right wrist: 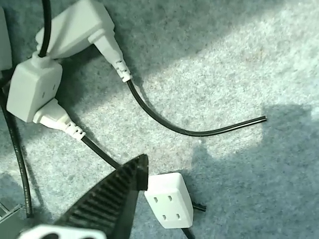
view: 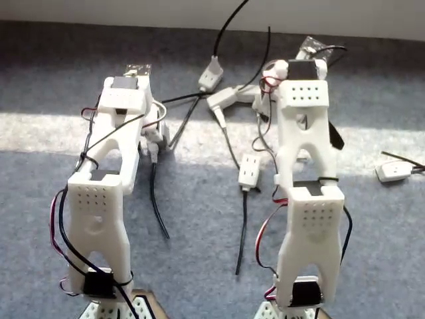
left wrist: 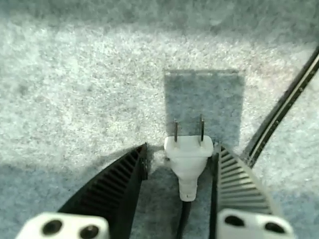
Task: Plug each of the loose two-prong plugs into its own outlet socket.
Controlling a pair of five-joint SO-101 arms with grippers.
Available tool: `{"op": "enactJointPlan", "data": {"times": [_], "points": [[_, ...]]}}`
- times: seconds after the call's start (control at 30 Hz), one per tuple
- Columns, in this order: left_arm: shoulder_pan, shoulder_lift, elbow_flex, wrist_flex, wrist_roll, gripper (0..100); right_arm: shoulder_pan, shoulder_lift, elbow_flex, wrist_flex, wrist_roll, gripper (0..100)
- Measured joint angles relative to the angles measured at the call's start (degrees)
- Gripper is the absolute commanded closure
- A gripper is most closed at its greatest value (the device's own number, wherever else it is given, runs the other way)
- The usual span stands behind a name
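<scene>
On my left, the left gripper (left wrist: 182,149) sits low on the grey felt-like surface (view: 199,252), its jaws parted around a white two-prong plug (left wrist: 188,155). The plug lies flat, prongs pointing away from the wrist. One black ribbed finger (left wrist: 232,179) seems to touch its side; the other stands slightly off. From above, the plug shows just right of the arm and I make out its black cord (view: 158,203).

Between the arms the high view gives me a white oblong socket block (view: 249,169), its slots too small to read. The right wrist view shows a white square socket block (right wrist: 169,201) face-up with two pairs of slots; I cannot tell whether it is the same one.

The right gripper (view: 264,100) is largely hidden behind its own arm. Its wrist view shows one finger (right wrist: 117,196) just beside the square block with nothing pressed against it, the second cut off, so the jaws stand apart, empty.

Far right, a small white socket (view: 395,171) lies well apart.
</scene>
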Motion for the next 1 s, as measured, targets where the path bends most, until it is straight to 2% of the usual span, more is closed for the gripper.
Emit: {"op": "enactJointPlan", "data": {"times": [0.17,0.33,0.4,0.6,0.8,1.0], "points": [[0.0,0.0,0.0,0.0,0.0,83,0.0,0.0,0.0,0.0,0.0,33.0],[0.4,0.0,0.0,0.0,0.0,100,-0.1,0.0,0.0,0.0,0.0,33.0],[0.4,0.0,0.0,0.7,0.0,98,-0.1,0.0,0.0,0.0,0.0,33.0],[0.4,0.0,0.0,2.7,-0.8,99,-0.9,0.0,0.0,0.0,0.0,33.0],[3.9,0.0,-0.4,3.0,-2.8,99,-4.5,0.0,0.0,0.0,0.0,33.0],[6.0,0.1,-12.0,10.5,-5.0,99,-7.7,0.0,0.0,0.0,0.3,33.0]]}}
